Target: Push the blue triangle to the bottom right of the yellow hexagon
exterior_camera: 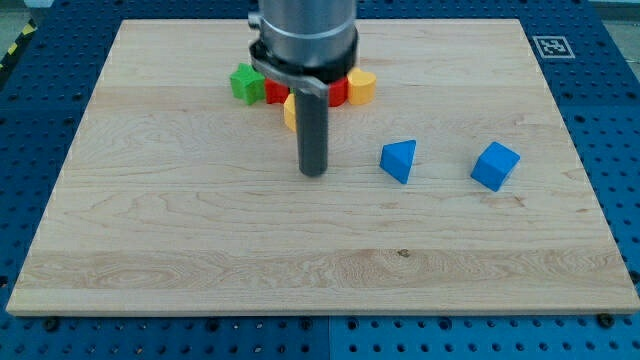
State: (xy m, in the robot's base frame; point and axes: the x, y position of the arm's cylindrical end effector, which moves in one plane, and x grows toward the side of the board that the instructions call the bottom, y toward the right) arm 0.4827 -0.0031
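Note:
The blue triangle (398,160) lies on the wooden board (200,250) right of centre. My tip (314,173) rests on the board about 70 px to the triangle's left, not touching it. A yellow block (290,112), likely the yellow hexagon, is mostly hidden behind the rod, just up and left of my tip. A second yellow block (361,87) sits at the right end of the cluster near the view's top.
A blue cube (495,166) lies right of the triangle. A green star-like block (243,82) and red blocks (277,91) sit in the cluster behind the rod. The arm's grey body (303,40) hides part of the cluster.

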